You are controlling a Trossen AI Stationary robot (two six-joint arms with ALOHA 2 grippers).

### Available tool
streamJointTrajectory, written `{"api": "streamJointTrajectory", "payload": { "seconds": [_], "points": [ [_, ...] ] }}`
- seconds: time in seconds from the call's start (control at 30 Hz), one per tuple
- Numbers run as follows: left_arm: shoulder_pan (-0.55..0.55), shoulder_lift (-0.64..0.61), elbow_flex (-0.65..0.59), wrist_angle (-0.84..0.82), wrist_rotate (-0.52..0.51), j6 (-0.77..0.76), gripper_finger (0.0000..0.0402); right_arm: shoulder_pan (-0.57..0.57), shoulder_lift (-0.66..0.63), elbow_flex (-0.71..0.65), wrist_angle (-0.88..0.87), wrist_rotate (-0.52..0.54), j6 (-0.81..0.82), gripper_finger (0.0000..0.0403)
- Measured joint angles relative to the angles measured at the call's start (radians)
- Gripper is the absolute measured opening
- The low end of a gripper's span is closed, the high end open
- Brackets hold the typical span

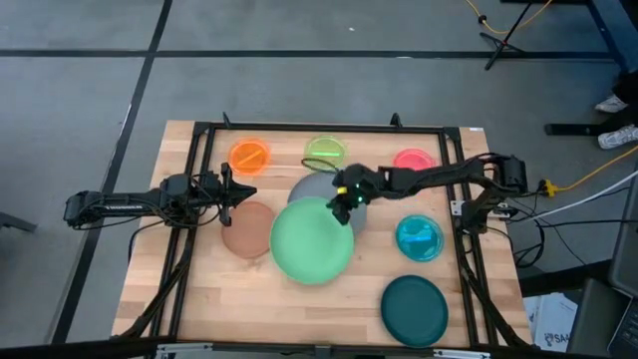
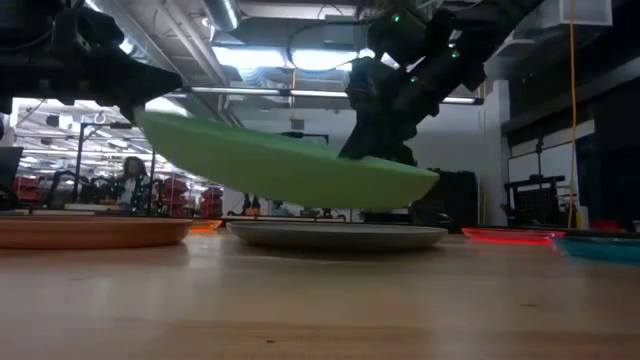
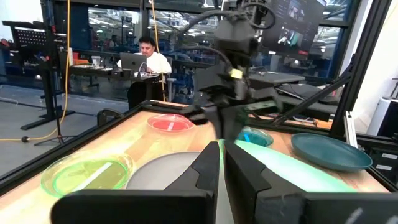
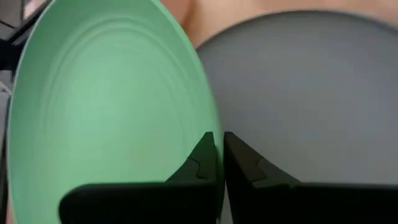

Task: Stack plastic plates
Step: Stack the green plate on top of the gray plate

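Readable text: none in any view.
Plates: the larger ones plain, the small see-through ones with a pale strip across them, no print or number legible.
Tabletop (image 1: 299,299): bare wood, no markings.
Arms: dark housings, with no brand or lettering legible.
Room behind: the screens and equipment are too far off and too blurred to read.
Laptop (image 3: 132,61) at the far desk: no logo or text can be made out.

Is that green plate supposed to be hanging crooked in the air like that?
The light green plate is tilted, off the table, pinched at its rim by the right gripper above the grey plate. Nothing looks spilled or broken.
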Motion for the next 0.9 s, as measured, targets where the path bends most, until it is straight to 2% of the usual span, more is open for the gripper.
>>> {"api": "streamJointTrajectory", "payload": {
  "seconds": [0.4, 0.6, 0.9],
  "points": [
    [0.0, 0.0, 0.0, -0.004, 0.0, 0.0, 0.0016, -0.179, -0.121, 0.012, -0.19, -0.012, -0.117, 0.0005],
    [0.0, 0.0, 0.0, -0.003, 0.0, 0.0, 0.0016, -0.23, -0.112, 0.011, -0.239, 0.0, -0.154, 0.0005],
    [0.0, 0.0, 0.0, 0.0, 0.0, 0.0, 0.0016, -0.237, -0.056, 0.006, -0.241, 0.009, -0.157, 0.0005]
  ]
}}
